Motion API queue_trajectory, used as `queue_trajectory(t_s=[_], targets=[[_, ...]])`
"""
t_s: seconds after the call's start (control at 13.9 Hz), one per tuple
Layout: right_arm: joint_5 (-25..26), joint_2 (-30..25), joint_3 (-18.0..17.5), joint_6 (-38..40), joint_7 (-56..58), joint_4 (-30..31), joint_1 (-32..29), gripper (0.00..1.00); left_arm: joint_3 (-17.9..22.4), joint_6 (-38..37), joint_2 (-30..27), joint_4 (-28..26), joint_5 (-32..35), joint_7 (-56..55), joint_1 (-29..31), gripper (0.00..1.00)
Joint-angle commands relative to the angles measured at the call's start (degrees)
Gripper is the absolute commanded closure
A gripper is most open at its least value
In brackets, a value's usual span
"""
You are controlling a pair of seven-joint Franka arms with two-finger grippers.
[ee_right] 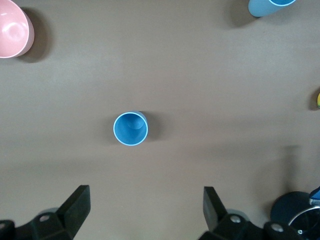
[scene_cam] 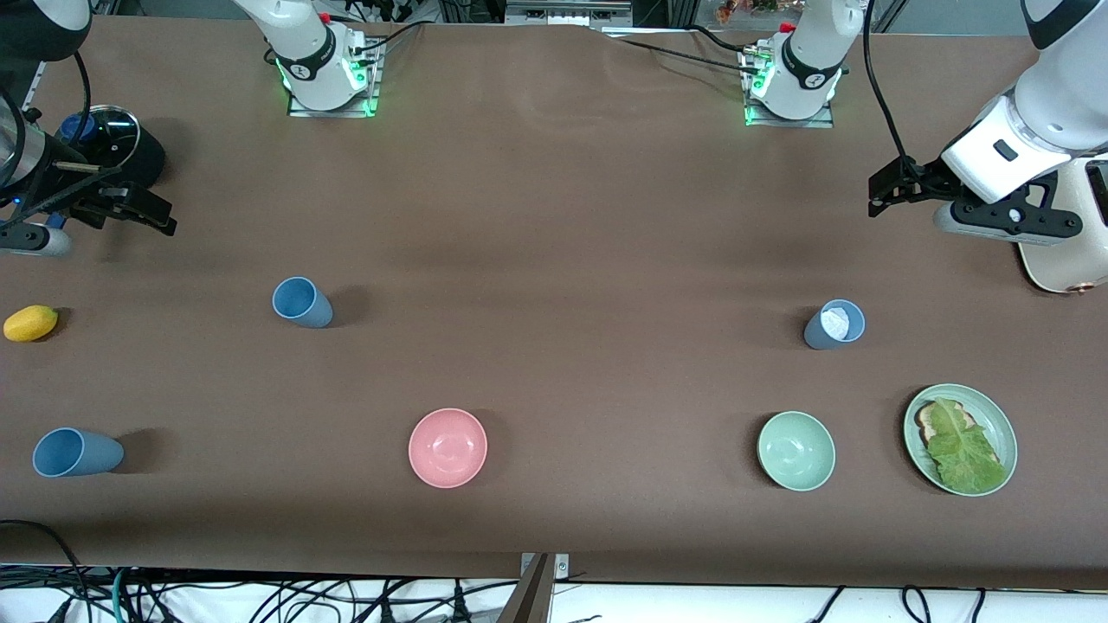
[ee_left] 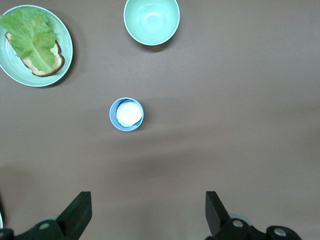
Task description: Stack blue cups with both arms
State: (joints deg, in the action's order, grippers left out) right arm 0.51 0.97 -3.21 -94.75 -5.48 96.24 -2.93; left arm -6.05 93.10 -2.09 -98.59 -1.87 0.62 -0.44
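A bright blue cup (scene_cam: 302, 302) stands toward the right arm's end of the table; it also shows in the right wrist view (ee_right: 131, 128). A second bright blue cup (scene_cam: 76, 452) stands nearer the front camera, seen too in the right wrist view (ee_right: 267, 6). A grey-blue cup (scene_cam: 834, 324) with a white patch inside stands toward the left arm's end, seen too in the left wrist view (ee_left: 126, 114). My right gripper (scene_cam: 143, 210) (ee_right: 146, 207) is open, empty and raised. My left gripper (scene_cam: 879, 195) (ee_left: 148, 212) is open, empty and raised.
A pink bowl (scene_cam: 447, 447), a pale green bowl (scene_cam: 796, 450) and a green plate (scene_cam: 1004, 424) with toast and lettuce sit near the front edge. A yellow fruit (scene_cam: 30, 323) and a black lidded pot (scene_cam: 108, 138) are at the right arm's end; a cream appliance (scene_cam: 1065, 260) is at the left arm's end.
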Motion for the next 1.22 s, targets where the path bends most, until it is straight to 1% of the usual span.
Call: queue_trajectory(t_s=[0.0,1.15], targets=[[0.5,0.2,-0.5,0.8,-0.5,-0.6,-0.4,0.0,-0.3,-1.3,-0.1,1.2,0.7,-0.6,-0.2,0.0],[0.5,0.2,-0.5,0.9,-0.2,-0.5,-0.4,0.0,-0.3,-2.9,0.5,1.2,0.7,0.1,-0.4,0.0]])
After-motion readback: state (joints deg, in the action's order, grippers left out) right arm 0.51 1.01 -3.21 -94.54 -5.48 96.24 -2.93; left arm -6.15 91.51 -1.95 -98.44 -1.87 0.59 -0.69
